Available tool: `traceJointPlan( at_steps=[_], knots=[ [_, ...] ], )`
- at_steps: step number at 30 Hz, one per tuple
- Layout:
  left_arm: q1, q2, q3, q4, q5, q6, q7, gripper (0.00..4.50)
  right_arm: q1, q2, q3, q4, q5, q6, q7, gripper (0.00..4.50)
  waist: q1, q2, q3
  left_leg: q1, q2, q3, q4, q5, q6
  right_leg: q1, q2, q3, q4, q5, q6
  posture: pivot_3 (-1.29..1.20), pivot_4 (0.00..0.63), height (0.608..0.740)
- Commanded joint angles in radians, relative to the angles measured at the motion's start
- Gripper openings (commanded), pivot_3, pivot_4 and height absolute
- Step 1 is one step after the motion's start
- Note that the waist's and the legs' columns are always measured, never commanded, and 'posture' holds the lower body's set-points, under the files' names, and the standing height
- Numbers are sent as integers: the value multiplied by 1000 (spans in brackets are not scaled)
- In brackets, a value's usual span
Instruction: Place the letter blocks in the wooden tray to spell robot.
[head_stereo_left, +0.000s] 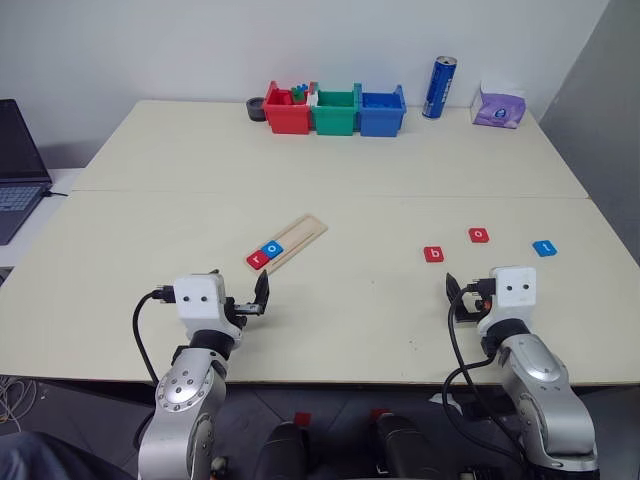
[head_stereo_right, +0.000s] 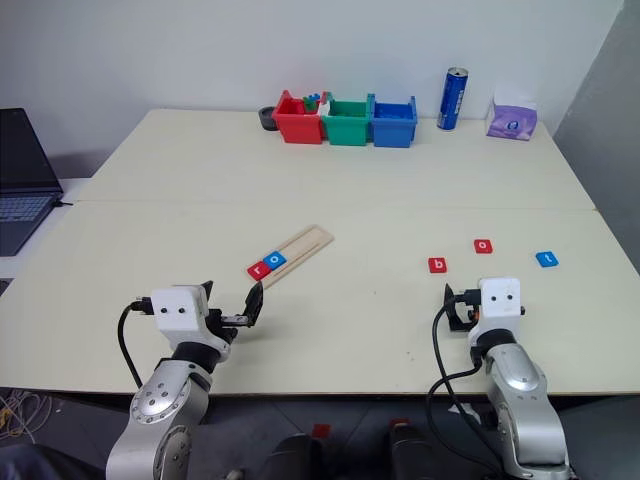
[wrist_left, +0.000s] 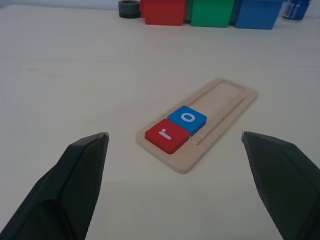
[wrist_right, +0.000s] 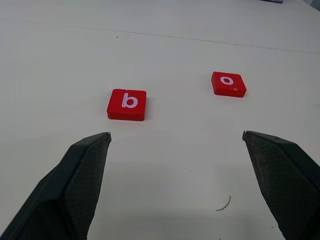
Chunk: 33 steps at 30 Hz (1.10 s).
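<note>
Right wrist view shows the right claw (wrist_right: 175, 145) spread wide and empty above the bench (head_stereo_left: 350, 180), with the red b tile (wrist_right: 127, 104) just ahead and the red o tile (wrist_right: 228, 84) beyond it. The blue t tile (head_stereo_left: 544, 248) lies further right. The tray (wrist_left: 200, 125) sits slantwise near the left claw (wrist_left: 175, 145), also spread and empty, and holds the red r (wrist_left: 166, 135) and blue o (wrist_left: 187, 117) touching at its near end. Judgement: the b is the next letter. The claw should descend squarely over it, pinch opposite edges, keep the letter upright, and seat it flush against the o in the groove, matching the tray's slant.
</note>
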Motion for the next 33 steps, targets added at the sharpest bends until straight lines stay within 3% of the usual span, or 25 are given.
traceJointPlan(
  at_steps=[1,7,16,23,33],
  knots=[
    [-21,14,-5,-13,-11,2,-20,4500,-24,-32,-8,-50,-1,-33,29,4483,0,0,0,0,0,0,0,0,0,0,0,0,0,0,0,0,150,740],
    [-89,63,23,-8,-65,36,-80,4500,-120,-135,-22,-32,107,-4,205,4483,0,0,0,0,0,0,0,0,0,0,0,0,0,0,0,0,150,740],
    [-338,365,89,221,-230,65,-449,4500,-404,-344,21,1,485,183,659,4483,-1,0,0,1,0,-1,0,0,0,1,2,-2,0,0,0,0,150,740],
    [-436,482,34,470,-231,-40,-720,4500,-480,-376,70,25,549,213,744,4483,0,0,1,-1,1,-1,0,0,0,0,1,-2,-1,0,-1,0,150,740],
    [-633,520,-16,862,-146,-223,-900,4500,-498,-391,91,48,548,209,767,4483,2,0,1,-1,1,-1,0,0,0,-1,1,-2,-1,0,-1,0,150,740]
  ],
)
